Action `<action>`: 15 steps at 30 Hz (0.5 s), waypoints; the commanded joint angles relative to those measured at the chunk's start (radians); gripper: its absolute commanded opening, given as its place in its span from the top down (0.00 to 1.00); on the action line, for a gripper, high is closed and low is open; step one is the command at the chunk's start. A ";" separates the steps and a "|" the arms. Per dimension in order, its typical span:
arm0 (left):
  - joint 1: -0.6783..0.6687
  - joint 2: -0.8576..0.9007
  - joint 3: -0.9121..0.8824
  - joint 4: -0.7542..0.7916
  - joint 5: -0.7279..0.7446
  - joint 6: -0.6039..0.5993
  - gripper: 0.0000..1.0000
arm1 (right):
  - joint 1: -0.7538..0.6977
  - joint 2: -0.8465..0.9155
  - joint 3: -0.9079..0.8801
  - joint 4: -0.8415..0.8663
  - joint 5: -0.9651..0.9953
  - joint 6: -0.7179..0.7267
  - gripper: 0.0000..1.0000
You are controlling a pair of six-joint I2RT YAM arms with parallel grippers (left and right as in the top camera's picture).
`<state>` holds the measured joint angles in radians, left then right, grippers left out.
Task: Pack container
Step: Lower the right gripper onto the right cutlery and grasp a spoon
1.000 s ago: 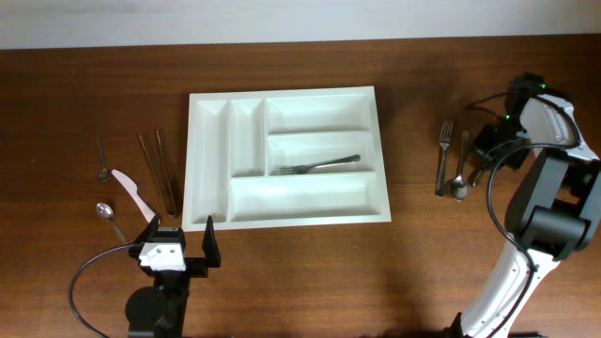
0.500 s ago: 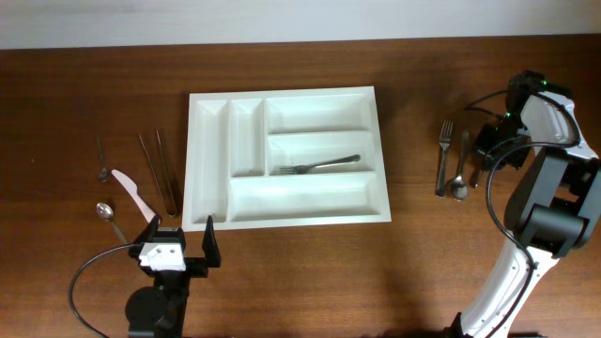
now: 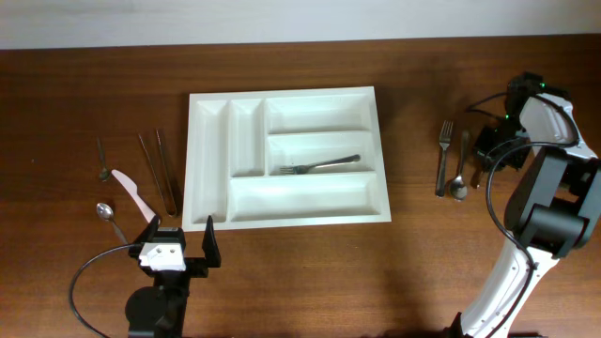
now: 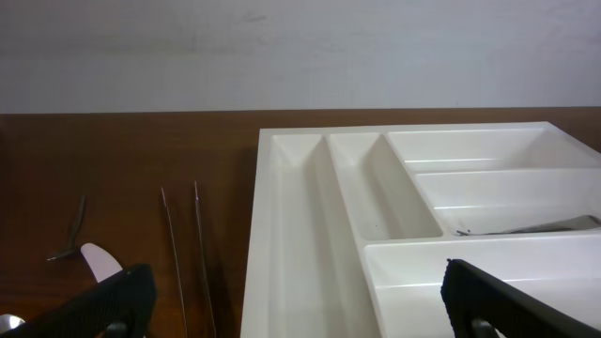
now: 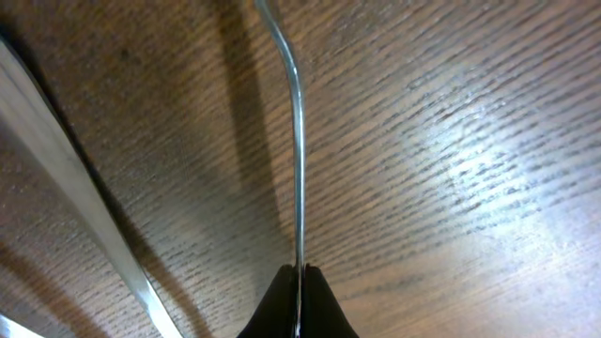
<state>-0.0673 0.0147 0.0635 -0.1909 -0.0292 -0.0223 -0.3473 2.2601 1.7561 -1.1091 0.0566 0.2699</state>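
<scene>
A large white container lies in the middle of the brown wooden surface, its two narrow upright compartments to the left and its three long horizontal ones to the right. A single fork rests in the middle horizontal compartment; the other four show only bare white plastic.

At the near edge, the left pincer hangs just in front of the container's near left corner, its jaws spread wide and holding nothing. From the left wrist camera the container fills the right half of the view, with two thin metal rods lying side by side on the wood just beside it. Further left, in the overhead view, sit a small spoon, a pale flat utensil and another spoon.

Well apart to the right of the container, a second fork and a third spoon lie parallel. Just beside them, the right pincer is down at the wood, its jaws pinched tight on a thin metal stem. A broader flat handle runs past on the left of that close view.
</scene>
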 commanded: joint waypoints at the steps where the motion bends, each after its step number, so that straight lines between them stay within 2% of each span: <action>1: -0.002 -0.010 -0.008 0.003 0.008 0.016 0.01 | -0.002 0.020 -0.074 0.034 0.015 -0.003 0.96; 9: -0.002 -0.010 -0.008 0.003 0.008 0.016 0.01 | -0.002 0.020 -0.200 0.113 0.008 -0.004 0.96; 15: -0.002 -0.010 -0.008 0.003 0.008 0.016 0.01 | -0.002 0.019 -0.174 0.092 0.009 -0.012 0.96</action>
<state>-0.0673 0.0147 0.0635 -0.1909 -0.0292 -0.0223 -0.3473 2.2036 1.6215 -0.9852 0.0639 0.2607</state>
